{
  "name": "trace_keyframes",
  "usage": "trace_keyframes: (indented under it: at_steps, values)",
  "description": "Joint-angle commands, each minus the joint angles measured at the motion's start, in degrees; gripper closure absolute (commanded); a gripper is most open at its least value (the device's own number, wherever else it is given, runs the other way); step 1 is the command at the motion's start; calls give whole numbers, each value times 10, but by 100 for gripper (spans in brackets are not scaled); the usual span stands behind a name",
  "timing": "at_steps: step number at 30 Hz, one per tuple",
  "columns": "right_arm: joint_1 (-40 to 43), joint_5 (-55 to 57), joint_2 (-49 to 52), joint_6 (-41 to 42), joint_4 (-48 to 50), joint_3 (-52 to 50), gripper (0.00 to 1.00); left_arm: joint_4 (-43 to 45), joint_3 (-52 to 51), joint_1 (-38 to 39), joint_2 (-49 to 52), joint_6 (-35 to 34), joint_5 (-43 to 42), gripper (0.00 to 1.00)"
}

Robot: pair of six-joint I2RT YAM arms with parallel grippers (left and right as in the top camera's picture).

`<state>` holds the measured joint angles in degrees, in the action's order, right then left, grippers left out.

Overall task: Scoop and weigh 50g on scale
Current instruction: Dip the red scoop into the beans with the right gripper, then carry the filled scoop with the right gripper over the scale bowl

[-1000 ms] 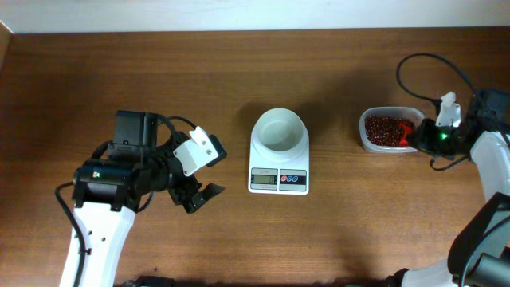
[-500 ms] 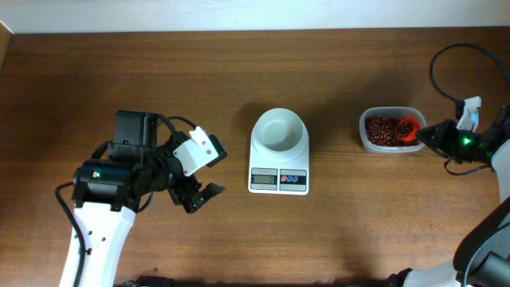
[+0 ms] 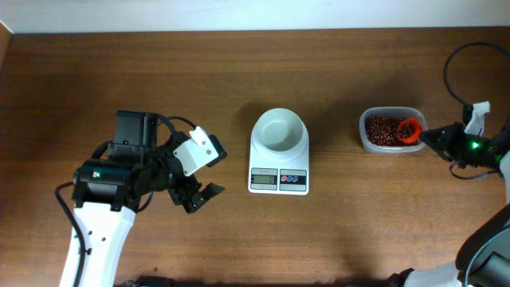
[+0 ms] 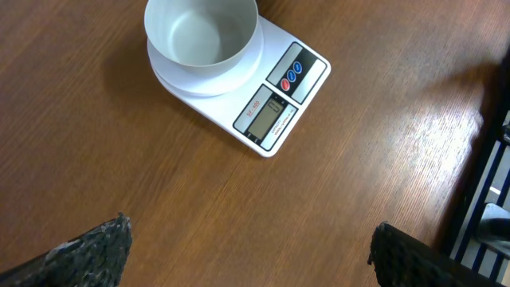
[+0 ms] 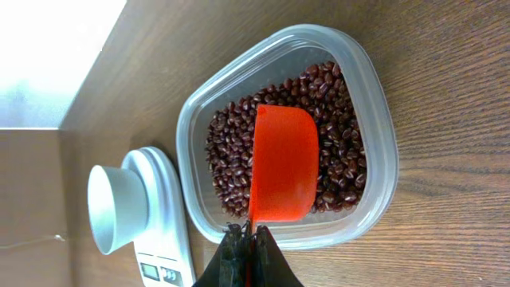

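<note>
1. Since a second ago the right arm has swung out toward the right edge. Its right claw point(image 3: 426, 137) has carried the orange plastic measuring scoop point(image 3: 409, 128) a little further right within the tub. The left arm has not shifted.
2. The brown wooden surface point(image 3: 358, 231) carries everything in a row, with the scale in the middle and the tub to its right.
3. The left claw point(image 3: 199, 195) is parked on the left, released wide and grasping nothing. This probably keeps it out of the way, while its camera looks on at the scale.
4. The small white digital kitchen scale point(image 3: 279, 171) sits with its display and buttons on the near side. Its round white bowl point(image 3: 279, 129) is empty, so nothing has been weighed yet.
5. The clear rectangular plastic tub point(image 3: 368, 142) stands well apart from the scale, within the right arm's reach.
6. The right claw is clenched on the handle of the scoop point(image 5: 283, 163), which lies low over the beans at the tub's right side. I judge a scooping pass is in hand.
7. The small dark reddish-brown beans point(image 5: 231, 151) all lie in the tub. I cannot tell whether any are in the scoop.
</note>
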<state>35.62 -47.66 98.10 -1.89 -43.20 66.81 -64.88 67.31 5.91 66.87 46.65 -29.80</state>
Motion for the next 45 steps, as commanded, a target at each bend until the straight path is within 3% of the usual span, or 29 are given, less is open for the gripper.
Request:
trace_keyframes:
  at_steps: [1,26,36,45]
  values:
    - [14,-53,5,-2,-2,-2,96,1,11,-3,2,-3,-2,1]
    - [-14,-214,5,-2,-40,-2,96,1,11,-3,2,-3,-2,1]
    - [-168,-259,5,32,-11,-2,96,1,11,-3,2,-3,-2,1]
    - [-299,-211,5,134,124,-2,96,1,11,-3,2,-3,-2,1]
